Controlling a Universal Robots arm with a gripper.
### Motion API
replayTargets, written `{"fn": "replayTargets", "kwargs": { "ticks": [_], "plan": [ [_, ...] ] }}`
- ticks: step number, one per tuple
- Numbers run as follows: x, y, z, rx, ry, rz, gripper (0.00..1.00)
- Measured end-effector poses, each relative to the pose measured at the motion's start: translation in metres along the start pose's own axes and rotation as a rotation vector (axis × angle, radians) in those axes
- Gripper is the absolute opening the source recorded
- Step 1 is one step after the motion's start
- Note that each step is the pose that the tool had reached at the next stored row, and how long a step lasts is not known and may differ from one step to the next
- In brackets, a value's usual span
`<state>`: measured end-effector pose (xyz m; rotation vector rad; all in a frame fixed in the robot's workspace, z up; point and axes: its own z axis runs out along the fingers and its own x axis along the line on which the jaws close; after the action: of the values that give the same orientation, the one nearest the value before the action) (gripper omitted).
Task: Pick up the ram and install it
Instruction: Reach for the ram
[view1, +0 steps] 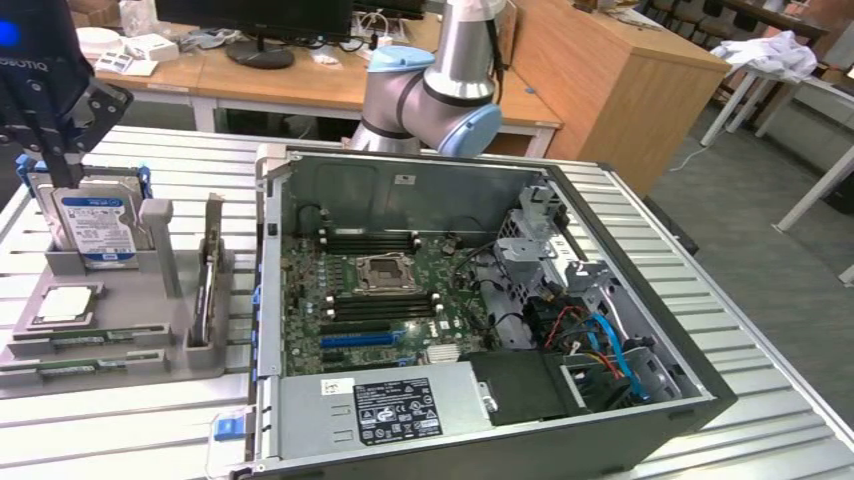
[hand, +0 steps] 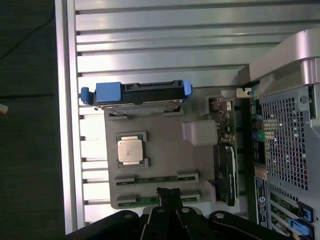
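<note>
The black two-fingered hand is closed with its fingertips together and holds nothing. It hangs above the near edge of the grey plastic parts tray on the ribbed metal bench. The ram, a long, thin green circuit-board stick, stands on its long edge in a narrow slot of that tray between two grey end clips. A second stick like it stands just beside it, partly under the fingertips. The ram looks light and stiff, but thin enough to crack if bent, and its chips and contact edge are delicate. The safest hold is probably across its two flat faces near the middle, squeezing gently and lifting it straight out of the slot.
</note>
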<state>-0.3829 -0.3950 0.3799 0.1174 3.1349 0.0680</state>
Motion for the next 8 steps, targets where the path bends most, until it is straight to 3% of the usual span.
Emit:
{"fn": "replayTargets", "kwargs": {
  "ticks": [8],
  "plan": [
    [-0.001, -0.0120, -0.0005, 0.0000, 0.0000, 0.000, 0.11]
  ]
}}
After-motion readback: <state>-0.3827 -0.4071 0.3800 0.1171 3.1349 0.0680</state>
